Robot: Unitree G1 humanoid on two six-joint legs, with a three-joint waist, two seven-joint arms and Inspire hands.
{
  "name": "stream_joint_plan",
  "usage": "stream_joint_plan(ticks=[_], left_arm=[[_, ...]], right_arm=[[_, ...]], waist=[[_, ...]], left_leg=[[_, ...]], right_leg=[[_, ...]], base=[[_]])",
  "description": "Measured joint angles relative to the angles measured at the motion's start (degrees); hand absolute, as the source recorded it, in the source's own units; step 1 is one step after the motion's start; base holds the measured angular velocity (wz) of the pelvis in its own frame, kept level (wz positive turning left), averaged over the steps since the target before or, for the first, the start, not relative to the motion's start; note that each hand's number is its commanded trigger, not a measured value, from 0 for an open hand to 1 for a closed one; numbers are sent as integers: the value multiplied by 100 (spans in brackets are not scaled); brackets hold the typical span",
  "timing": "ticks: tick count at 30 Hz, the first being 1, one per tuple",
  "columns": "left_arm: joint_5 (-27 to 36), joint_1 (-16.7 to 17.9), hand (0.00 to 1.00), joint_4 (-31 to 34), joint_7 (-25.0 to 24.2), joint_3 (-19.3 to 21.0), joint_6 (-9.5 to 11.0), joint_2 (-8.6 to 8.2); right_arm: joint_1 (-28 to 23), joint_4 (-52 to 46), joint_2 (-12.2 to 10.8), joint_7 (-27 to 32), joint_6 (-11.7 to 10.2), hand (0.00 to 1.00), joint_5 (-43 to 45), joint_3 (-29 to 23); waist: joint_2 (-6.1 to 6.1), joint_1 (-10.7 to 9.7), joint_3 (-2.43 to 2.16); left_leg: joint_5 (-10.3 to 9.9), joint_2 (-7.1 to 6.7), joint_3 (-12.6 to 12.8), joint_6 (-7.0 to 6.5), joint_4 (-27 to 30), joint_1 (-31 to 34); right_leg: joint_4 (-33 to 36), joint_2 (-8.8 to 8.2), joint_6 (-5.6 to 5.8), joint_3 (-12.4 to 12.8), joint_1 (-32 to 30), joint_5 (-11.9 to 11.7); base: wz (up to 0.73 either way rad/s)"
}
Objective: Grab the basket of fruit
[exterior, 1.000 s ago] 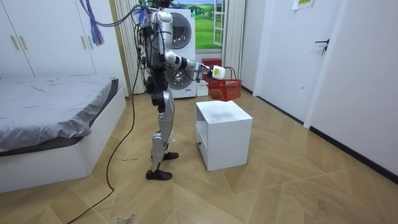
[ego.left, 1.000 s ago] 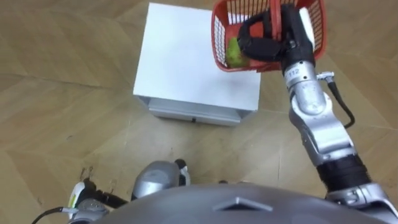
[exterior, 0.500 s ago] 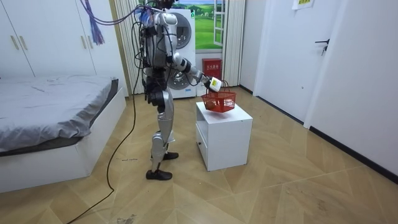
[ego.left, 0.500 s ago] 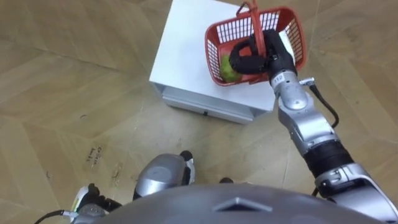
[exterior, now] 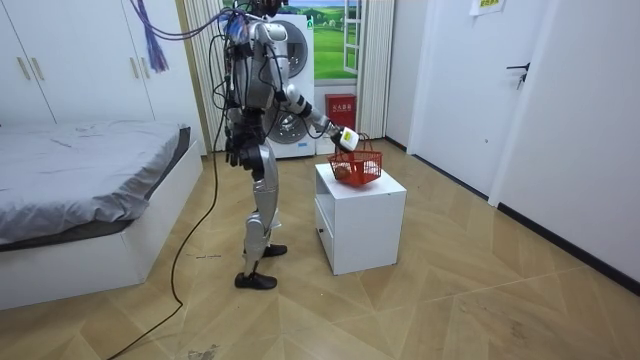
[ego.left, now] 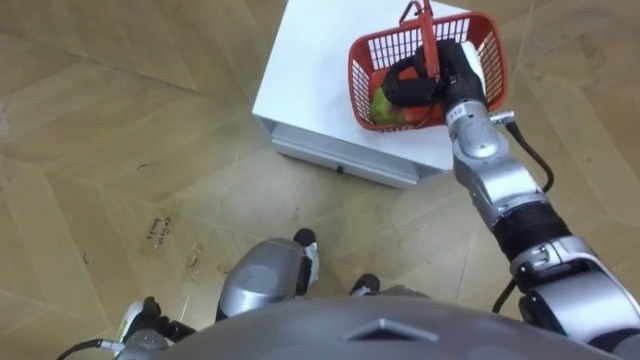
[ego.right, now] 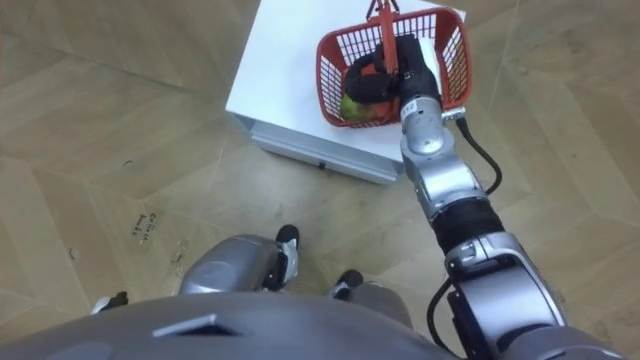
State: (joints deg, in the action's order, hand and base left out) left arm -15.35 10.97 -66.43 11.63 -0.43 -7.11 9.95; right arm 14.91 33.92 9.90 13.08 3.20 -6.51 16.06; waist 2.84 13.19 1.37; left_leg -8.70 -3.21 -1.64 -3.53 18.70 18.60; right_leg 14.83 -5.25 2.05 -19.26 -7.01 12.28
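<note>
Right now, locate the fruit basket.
Upper right in the left eye view: the red fruit basket is over the white cabinet, on its right side, handle in the right hand.

Red mesh fruit basket (ego.left: 368, 65) holding green fruit (ego.left: 383, 105), over the white cabinet (ego.left: 320, 70).

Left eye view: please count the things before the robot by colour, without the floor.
Red: 1, the basket
White: 1, the cabinet with a drawer
Green: 1, the fruit seen in the basket
Total: 3
</note>
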Motion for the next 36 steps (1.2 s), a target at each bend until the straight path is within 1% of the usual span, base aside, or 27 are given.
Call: stream_joint_plan(ticks=[2,4,7,10,12,13,14,15,17,18,22,29,36], left_arm=[[-2,6,0,9,-11,0,4,6],[-48,6,0,24,-76,4,4,9],[-57,6,0,30,-116,19,4,13],[-53,18,0,37,-116,21,3,32],[-52,49,0,34,-116,20,1,42],[-52,66,0,32,-116,20,1,57],[-52,69,0,18,-116,20,1,64],[-52,71,0,14,-116,20,1,65],[-52,71,0,13,-119,21,2,66],[-52,71,0,10,-119,22,2,67],[-46,75,0,15,-137,19,2,71],[-5,121,0,13,-222,10,5,94],[-5,186,0,10,-223,10,13,94]], right_arm=[[0,63,0,0,0,100,-24,-4],[30,170,1,0,-3,100,-29,-8],[31,223,7,1,-2,100,-87,-175],[32,254,120,3,3,100,-297,-225],[32,255,145,5,4,100,-405,-231],[33,255,144,5,4,87,-444,-230],[35,255,147,6,4,14,-454,-231],[35,256,147,6,4,0,-457,-231],[65,318,170,6,3,0,-625,-231],[87,353,175,7,3,0,-673,-231],[131,372,283,5,3,0,-862,-234],[209,846,289,-162,-7,0,-1120,-224],[203,858,292,-244,-8,0,-1145,-224]], waist=[[10,-2,4],[9,20,4],[1,78,2],[-23,138,1],[-43,140,-2],[-44,139,-2],[-44,140,-2],[-44,140,-2],[-45,142,-3],[-46,141,-3],[-47,140,-3],[-46,144,-3],[-44,142,-1]], left_leg=[[2,-18,-21,-4,11,22],[3,-27,-20,-6,17,28],[-7,-40,-17,-24,51,52],[-25,-55,-16,-51,104,101],[-28,-60,-17,-60,114,115],[-26,-62,-19,-66,115,114],[-23,-75,-18,-75,116,117],[-22,-85,-16,-78,116,118],[-13,-143,-19,-98,123,131],[-9,-150,-18,-104,124,139],[-5,-158,-10,-119,188,267],[-4,-158,-15,-132,216,261],[-1,-159,-14,-138,221,259]], right_leg=[[-1,-13,0,-74,-2,0],[-1,-23,0,-90,-3,0],[3,-38,1,-136,-12,1],[64,-61,28,-131,-61,17],[171,-84,41,-129,-119,28],[244,-99,55,-130,-151,40],[319,-134,52,-134,-187,66],[345,-152,56,-133,-200,84],[405,-213,74,-135,-227,158],[404,-221,78,-137,-232,164],[410,-230,78,-136,-326,165],[410,-230,78,-135,-310,166],[422,-235,78,-135,-306,166]], base=[[9],[3],[0],[0],[0],[0],[0],[0],[4],[0],[0],[0],[0]])
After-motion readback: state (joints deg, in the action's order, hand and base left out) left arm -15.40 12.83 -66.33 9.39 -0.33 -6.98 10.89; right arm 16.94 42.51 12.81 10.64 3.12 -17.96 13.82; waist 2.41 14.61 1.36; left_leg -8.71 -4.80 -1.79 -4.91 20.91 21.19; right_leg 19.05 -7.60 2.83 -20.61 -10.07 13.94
